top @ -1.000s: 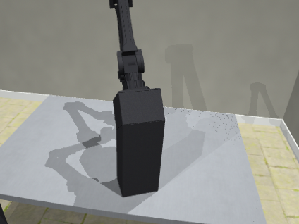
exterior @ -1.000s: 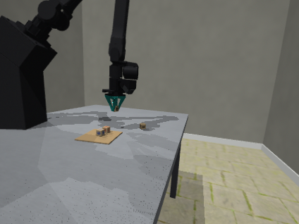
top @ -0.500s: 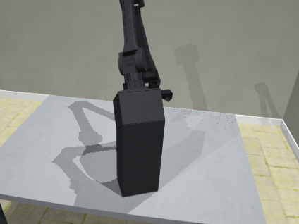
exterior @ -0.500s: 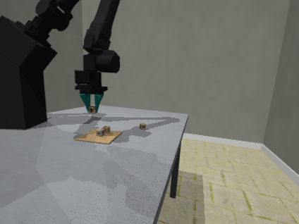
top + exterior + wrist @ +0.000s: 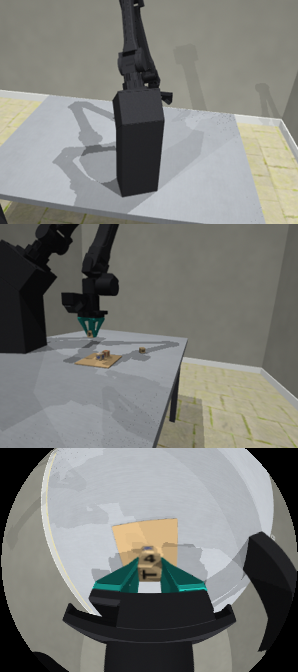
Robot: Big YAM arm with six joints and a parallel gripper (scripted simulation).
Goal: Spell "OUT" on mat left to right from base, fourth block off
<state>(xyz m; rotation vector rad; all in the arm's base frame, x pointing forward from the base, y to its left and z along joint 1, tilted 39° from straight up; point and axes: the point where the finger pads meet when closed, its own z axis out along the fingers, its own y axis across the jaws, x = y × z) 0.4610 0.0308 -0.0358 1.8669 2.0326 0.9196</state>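
My gripper has teal fingers and is shut on a wooden block marked T. It holds the block in the air above the table, behind the tan mat as the exterior camera sees it. Two lettered blocks stand side by side on the mat; their letters are too small to read. A fourth block lies on the table off the mat, to its right. In the wrist view the mat lies just beyond the held block, which hides most of the blocks on it. The top view shows no gripper, mat or blocks.
The robot's tall black base box stands on the grey table and blocks the top view; it also shows at the left in the exterior view. The table's right edge runs not far beyond the fourth block.
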